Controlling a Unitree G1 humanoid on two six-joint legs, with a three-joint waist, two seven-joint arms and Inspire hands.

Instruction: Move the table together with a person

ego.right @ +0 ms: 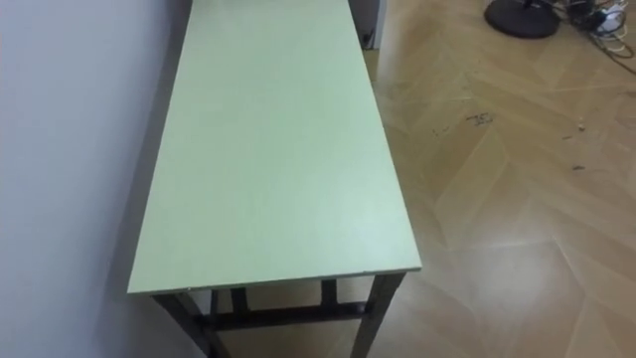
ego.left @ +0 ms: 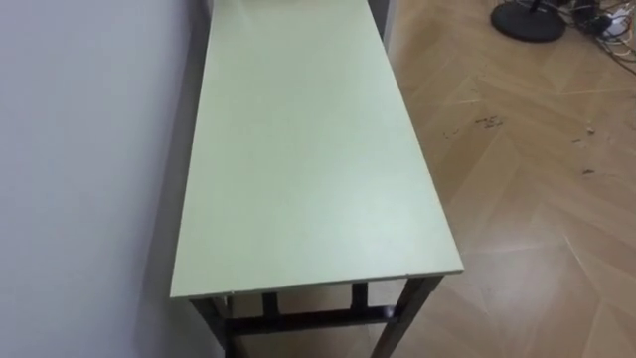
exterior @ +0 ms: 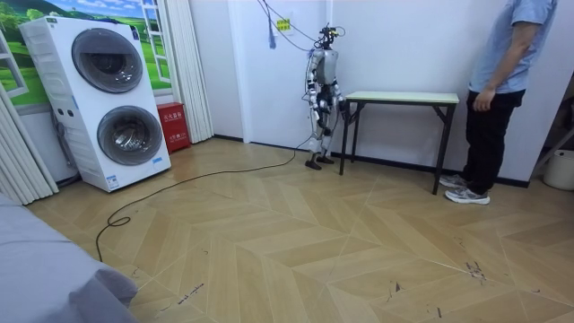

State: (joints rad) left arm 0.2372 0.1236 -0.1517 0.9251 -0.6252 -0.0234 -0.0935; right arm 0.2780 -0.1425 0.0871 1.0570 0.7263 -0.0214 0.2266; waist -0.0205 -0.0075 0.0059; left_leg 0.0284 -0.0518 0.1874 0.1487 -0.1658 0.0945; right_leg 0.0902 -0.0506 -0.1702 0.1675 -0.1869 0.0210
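The table, judged stiff and fairly heavy, is best taken under its near edge, lower frame; whether the hands are open cannot be told.

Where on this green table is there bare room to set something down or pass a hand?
The pale green rectangular tabletop is bare from the near edge to the far end. Its left long edge runs close along the white wall, so it is tight there. The right long edge borders open wooden herringbone floor, free for passing. A person stands by the far end.

Even, soft rm light; faint sheen on table (shadow beneath).
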